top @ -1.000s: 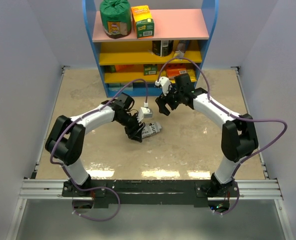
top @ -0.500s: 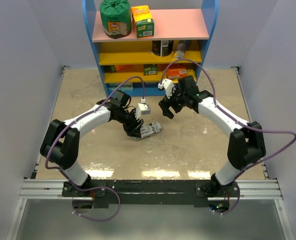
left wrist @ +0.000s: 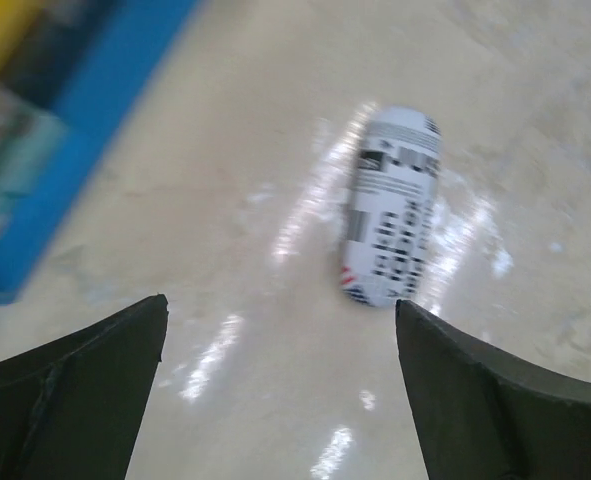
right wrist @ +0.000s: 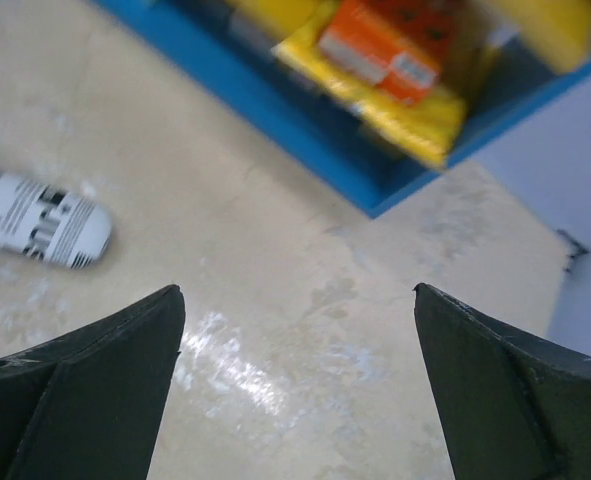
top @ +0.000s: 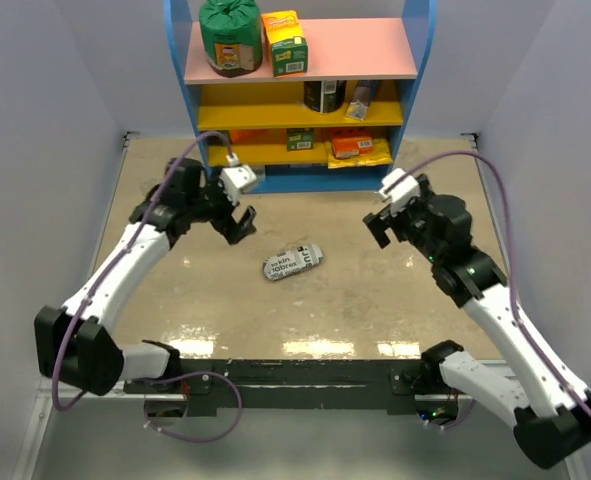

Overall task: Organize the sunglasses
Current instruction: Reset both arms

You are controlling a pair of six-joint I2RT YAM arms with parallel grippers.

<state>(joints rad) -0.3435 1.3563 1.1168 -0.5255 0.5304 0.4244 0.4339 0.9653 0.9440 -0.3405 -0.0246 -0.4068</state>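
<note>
No sunglasses show in any view. A grey-white pouch with black lettering lies on the beige table between the arms; it also shows in the left wrist view and at the left edge of the right wrist view. My left gripper is open and empty, up and to the left of the pouch. My right gripper is open and empty, to the right of the pouch. In both wrist views the jaws stand wide apart over bare table.
A blue shelf unit with pink and yellow boards stands at the back, holding a green bag, a carton and packets. Its base shows in the right wrist view. Grey walls close in both sides.
Both arms have pulled back from the pouch: the left gripper let go of it and moved up and left, the right gripper moved away to the right. The pouch stays on the table.
</note>
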